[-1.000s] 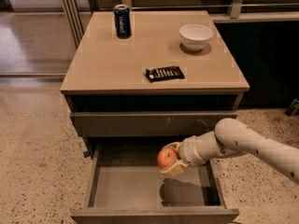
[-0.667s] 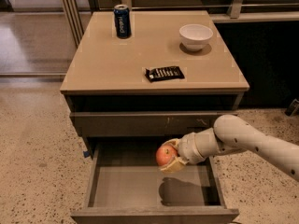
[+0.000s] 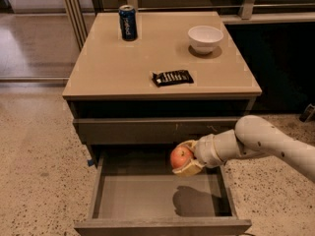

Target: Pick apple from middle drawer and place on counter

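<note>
The apple [image 3: 180, 157], red-orange with a pale patch, is held between the tan fingers of my gripper [image 3: 184, 158], which is shut on it. The white arm reaches in from the right. The apple hangs above the open middle drawer [image 3: 147, 200], over its back right part, below the closed drawer front above. Its shadow falls on the drawer's grey floor. The tan counter [image 3: 113, 63] lies above and behind, well higher than the apple.
On the counter stand a blue soda can [image 3: 128, 22] at the back left, a white bowl [image 3: 205, 37] at the back right and a dark snack bar [image 3: 172, 77] near the front middle. Speckled floor surrounds the cabinet.
The gripper with the apple has risen slightly and shifted a little right, staying above the open drawer.
</note>
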Available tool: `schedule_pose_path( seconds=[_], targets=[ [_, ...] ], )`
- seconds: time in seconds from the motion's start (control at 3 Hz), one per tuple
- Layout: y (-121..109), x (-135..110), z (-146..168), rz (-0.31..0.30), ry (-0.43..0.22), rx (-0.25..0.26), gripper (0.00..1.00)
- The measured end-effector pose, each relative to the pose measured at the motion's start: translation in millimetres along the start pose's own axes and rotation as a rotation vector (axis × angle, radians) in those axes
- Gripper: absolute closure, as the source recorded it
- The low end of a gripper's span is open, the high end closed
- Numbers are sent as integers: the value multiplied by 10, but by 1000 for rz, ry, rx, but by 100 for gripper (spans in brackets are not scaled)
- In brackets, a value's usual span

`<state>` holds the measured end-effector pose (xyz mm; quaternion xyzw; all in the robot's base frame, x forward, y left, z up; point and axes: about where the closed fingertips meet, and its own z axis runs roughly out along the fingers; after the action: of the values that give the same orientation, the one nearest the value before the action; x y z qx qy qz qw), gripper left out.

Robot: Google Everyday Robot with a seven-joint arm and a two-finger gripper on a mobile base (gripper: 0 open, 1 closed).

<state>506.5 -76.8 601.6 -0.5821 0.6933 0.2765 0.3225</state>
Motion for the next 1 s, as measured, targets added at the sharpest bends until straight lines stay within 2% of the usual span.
schedule_pose_path(
  seconds=[0.33, 0.67, 1.0],
  targets=[
    [-71, -254, -717, 34, -2, 75, 100],
    [-154, -909, -1827, 9, 37, 180, 100],
    [-199, -1180, -2140, -28, 39, 211, 100]
  ],
)
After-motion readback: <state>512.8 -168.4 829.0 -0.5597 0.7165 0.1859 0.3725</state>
